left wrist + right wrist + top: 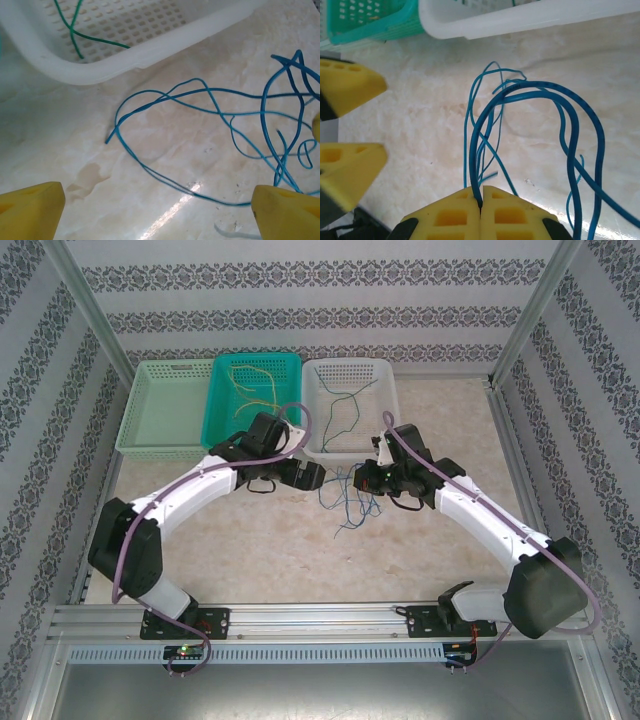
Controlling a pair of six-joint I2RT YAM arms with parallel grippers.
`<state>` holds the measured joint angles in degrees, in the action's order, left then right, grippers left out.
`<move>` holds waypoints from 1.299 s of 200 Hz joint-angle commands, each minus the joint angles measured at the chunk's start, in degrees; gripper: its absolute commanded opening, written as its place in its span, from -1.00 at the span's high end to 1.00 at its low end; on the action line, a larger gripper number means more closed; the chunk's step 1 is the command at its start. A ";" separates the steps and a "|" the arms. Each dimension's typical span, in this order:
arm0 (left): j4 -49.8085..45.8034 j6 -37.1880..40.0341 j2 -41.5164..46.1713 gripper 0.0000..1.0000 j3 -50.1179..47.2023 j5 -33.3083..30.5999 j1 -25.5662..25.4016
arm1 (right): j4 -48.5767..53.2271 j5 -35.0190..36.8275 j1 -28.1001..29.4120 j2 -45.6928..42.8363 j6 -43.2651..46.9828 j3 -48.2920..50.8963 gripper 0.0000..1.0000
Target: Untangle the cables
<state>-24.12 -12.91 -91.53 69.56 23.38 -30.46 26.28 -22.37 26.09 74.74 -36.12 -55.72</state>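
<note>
my right gripper (pixel 481 205) pinches one blue cable (pixel 478 170) lifted above the table (pixel 75 125) by the white basket (pixel 520 20). my left gripper (pixel 157 200) is wide open. the cable looks light and limp, so i'd grab near a free end.

Arms bowed inward, wrists facing each other

The left arm (pixel 190 495) and right arm (pixel 480 510) bend elbows-out. The left gripper (pixel 157 215) hangs above the table with its jaws spread wide. The right gripper (pixel 481 202) has its jaws pressed together, pinching a blue cable (pixel 535 85).
</note>
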 commanded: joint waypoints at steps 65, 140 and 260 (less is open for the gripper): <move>8.79 -5.85 -7.53 -0.81 6.01 8.35 -4.00 | -1.64 -2.78 -0.16 -3.68 6.17 -0.32 1.00; 18.11 -13.07 -4.19 -0.76 0.95 8.24 -4.08 | -2.74 6.74 1.86 -1.53 7.72 -1.42 1.00; 18.57 -14.74 -10.80 0.09 5.40 9.65 -4.45 | -8.07 1.45 2.92 -5.38 7.28 0.80 1.00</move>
<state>-6.63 -27.86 -101.41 72.40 32.97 -34.09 19.88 -18.52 28.38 71.72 -29.71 -55.72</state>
